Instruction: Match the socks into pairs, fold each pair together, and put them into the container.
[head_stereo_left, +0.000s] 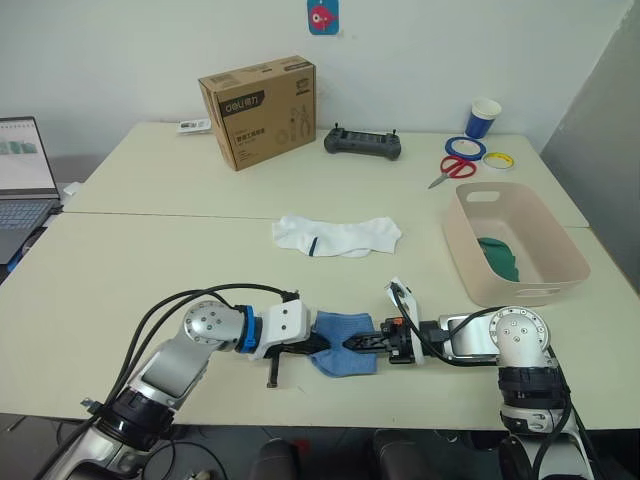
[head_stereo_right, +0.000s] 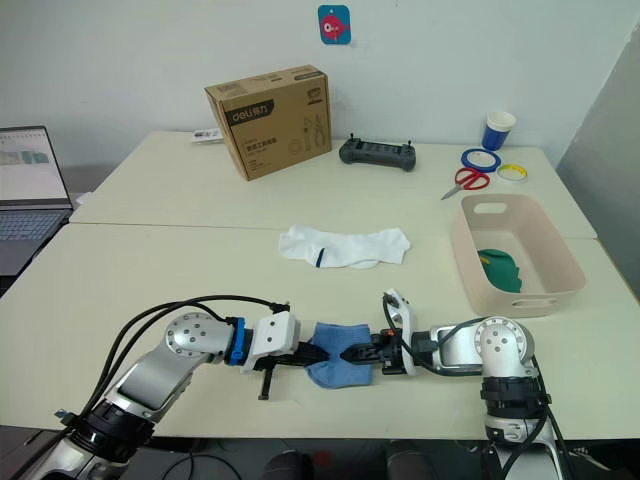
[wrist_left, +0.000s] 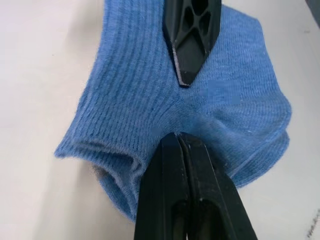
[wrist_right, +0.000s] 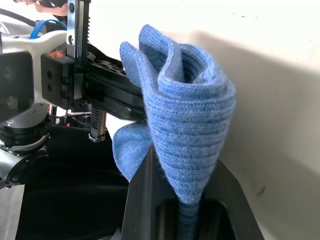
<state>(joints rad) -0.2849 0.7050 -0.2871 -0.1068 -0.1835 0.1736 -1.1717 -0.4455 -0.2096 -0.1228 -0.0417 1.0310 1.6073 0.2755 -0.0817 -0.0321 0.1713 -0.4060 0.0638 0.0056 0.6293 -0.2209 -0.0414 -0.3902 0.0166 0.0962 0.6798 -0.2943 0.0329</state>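
blue knit bundle (head_stereo_left: 345, 356), the two light blue socks stacked and partly folded, lies at the near edge of the tabletop (head_stereo_left: 150, 270), w/ both pincers on it from opposite sides. left pincer (head_stereo_left: 322, 344) has its fingers pressed together, resting against the blue fabric (left wrist view: tips closed at the crease); right pincer (head_stereo_left: 362, 343) pinches the other end, and in the right wrist view the cloth is clamped between its fingers and stands up in a loop. white socks (head_stereo_left: 337, 236) lie flat mid-tabletop, apart from the rest; dark green pair (head_stereo_left: 499, 257) sits inside the pink container (head_stereo_left: 480, 280) on the right. risks, imo: only the right pincer holds a small bite of stretchy knit, so if it pulls away the fold could open or one layer could slip out & split the pair. bundle is close to the front edge, so a dropped end may slide off the tabletop. pincer tips are v. close together, could clash or snag the loops. carry to the container is a fair reach to the right; a loose fold prob unrolls on release, or catches the rim.
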